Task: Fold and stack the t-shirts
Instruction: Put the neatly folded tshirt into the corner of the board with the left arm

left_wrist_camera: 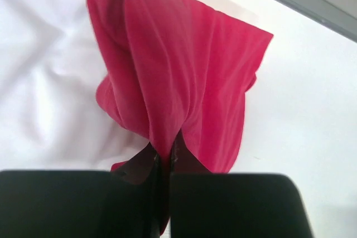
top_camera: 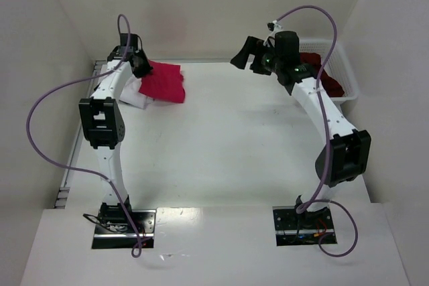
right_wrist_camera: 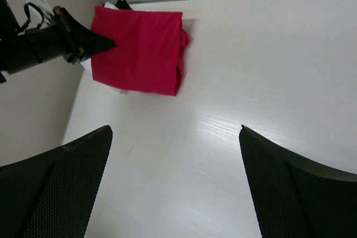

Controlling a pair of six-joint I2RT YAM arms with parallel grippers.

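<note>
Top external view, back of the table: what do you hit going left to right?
Left gripper → bright crimson-red folded cloth t-shirt, pinched by that gripper → right gripper, open → white plastic lattice basket.

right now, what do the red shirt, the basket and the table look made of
The red shirt: soft matte cloth, likely knit; it drapes in folds. The basket: white plastic, it seems; stiff lattice walls. The table: white, faint grain, slight sheen; perhaps laminate.
</note>
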